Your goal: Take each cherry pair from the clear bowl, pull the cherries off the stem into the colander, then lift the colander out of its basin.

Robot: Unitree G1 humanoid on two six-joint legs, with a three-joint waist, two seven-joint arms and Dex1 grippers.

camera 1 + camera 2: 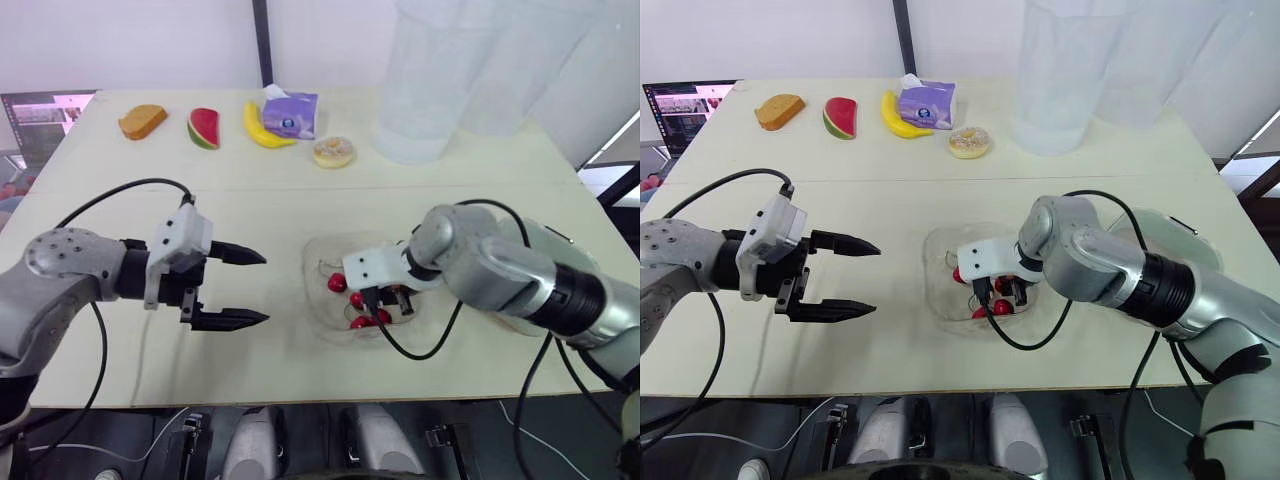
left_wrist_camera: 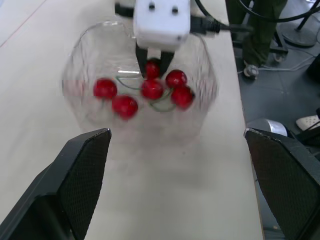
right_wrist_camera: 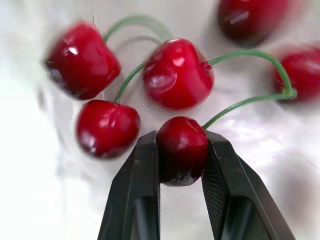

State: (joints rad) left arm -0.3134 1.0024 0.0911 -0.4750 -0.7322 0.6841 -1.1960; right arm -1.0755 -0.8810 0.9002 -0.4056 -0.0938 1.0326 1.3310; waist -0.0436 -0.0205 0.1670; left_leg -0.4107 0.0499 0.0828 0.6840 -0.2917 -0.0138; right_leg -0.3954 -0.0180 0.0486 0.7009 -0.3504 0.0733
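A cherry [image 3: 182, 155] is being gripped in the clear bowl [image 2: 80, 55] by the right gripper [image 3: 181, 142]; the left gripper [image 1: 266, 288] is being held open nearby. The purple packet [image 1: 290, 113] bears print too small to be read.

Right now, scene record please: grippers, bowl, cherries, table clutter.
right gripper: inside the clear bowl, shut on one cherry
left gripper: open, holding nothing, to the left of the bowl and apart from it
cherries: six visible in the bowl, counting the gripped one
green stems: curved, joined to cherries
far side of table: bread slice, watermelon slice, banana, tissue pack, doughnut
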